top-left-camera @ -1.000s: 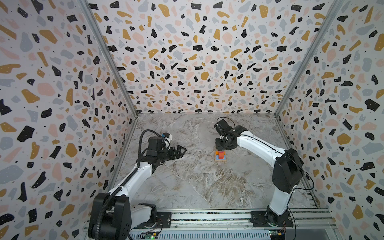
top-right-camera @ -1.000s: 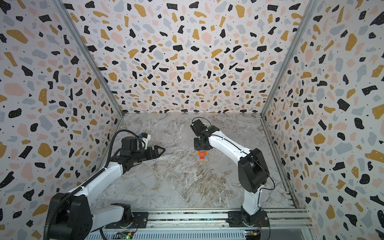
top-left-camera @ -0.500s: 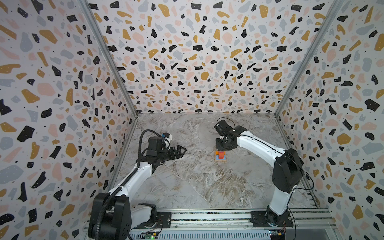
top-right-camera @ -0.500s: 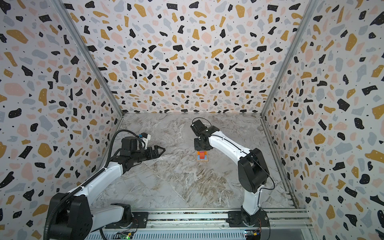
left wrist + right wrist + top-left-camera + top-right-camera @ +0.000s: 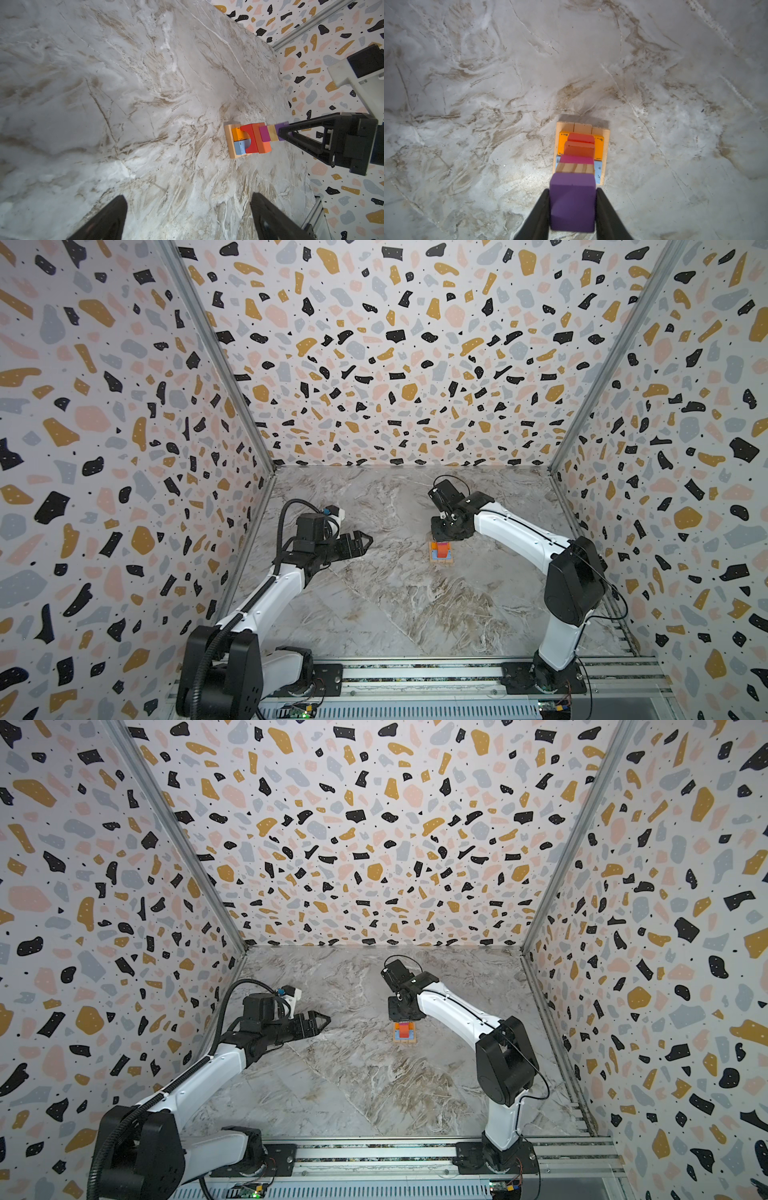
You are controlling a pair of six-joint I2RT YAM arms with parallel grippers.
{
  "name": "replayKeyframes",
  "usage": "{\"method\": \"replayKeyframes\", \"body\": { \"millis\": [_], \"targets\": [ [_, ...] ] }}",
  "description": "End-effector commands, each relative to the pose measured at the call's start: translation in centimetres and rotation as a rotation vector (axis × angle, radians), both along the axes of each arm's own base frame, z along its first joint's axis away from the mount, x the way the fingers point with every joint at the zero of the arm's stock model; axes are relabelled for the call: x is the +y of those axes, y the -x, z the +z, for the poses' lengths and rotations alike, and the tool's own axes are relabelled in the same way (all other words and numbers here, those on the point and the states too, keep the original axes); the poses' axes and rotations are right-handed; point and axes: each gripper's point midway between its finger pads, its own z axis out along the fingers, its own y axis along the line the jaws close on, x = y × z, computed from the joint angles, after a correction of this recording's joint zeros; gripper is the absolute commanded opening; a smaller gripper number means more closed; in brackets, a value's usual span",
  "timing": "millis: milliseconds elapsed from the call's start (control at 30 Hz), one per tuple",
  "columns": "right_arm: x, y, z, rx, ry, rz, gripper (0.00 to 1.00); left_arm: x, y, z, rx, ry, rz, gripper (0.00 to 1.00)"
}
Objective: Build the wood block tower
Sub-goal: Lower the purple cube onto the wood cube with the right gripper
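Speckled terrazzo walls (image 5: 395, 364) close in a marbled grey tabletop (image 5: 395, 605) on three sides. In both top views we see the tower (image 5: 441, 551) (image 5: 404, 1031) standing on that top, a little right of centre and about midway between near and far. The right gripper (image 5: 444, 540) (image 5: 402, 1020) points down directly over it, and its body hides the topmost blocks. The left gripper (image 5: 368, 540) (image 5: 326, 1020) hangs in the air well to the left, pointing toward the tower.

In the left wrist view the left gripper (image 5: 188, 196) shows two dark fingers spread wide with nothing between them. Beyond them we see the stack side-on, and the right gripper (image 5: 280, 133) meets the purple cube (image 5: 281, 125) at its top.

The right wrist view looks straight down the stack: tan plank base (image 5: 606, 133), orange block (image 5: 562, 143) beside blue block (image 5: 599, 170), red blocks (image 5: 581, 137), a magenta block (image 5: 577, 160), a bare wood block (image 5: 574, 168) and the purple cube (image 5: 572, 203) on top. The right gripper (image 5: 573, 190) has a finger (image 5: 542, 212) close against each side of the cube — whether they press it or merely flank it, we cannot tell.
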Motion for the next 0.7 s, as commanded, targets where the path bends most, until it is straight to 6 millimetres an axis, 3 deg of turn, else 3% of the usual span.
{"method": "replayKeyframes", "body": {
  "millis": [0, 333, 667],
  "targets": [
    [-0.45, 0.36, 0.28, 0.005, 0.004, 0.001, 0.42, -0.36, -0.35, 0.91, -0.040, 0.013, -0.012, 0.94],
    [-0.57, 0.20, 0.42, -0.004, 0.007, -0.003, 0.58, -0.34, -0.38, 0.93, -0.042, 0.011, -0.011, 0.94],
    [-0.40, -0.41, -0.19, 0.001, 0.010, -0.009, 0.54, -0.40, -0.33, 0.96, -0.043, 0.012, -0.014, 0.94]
  ]
}}
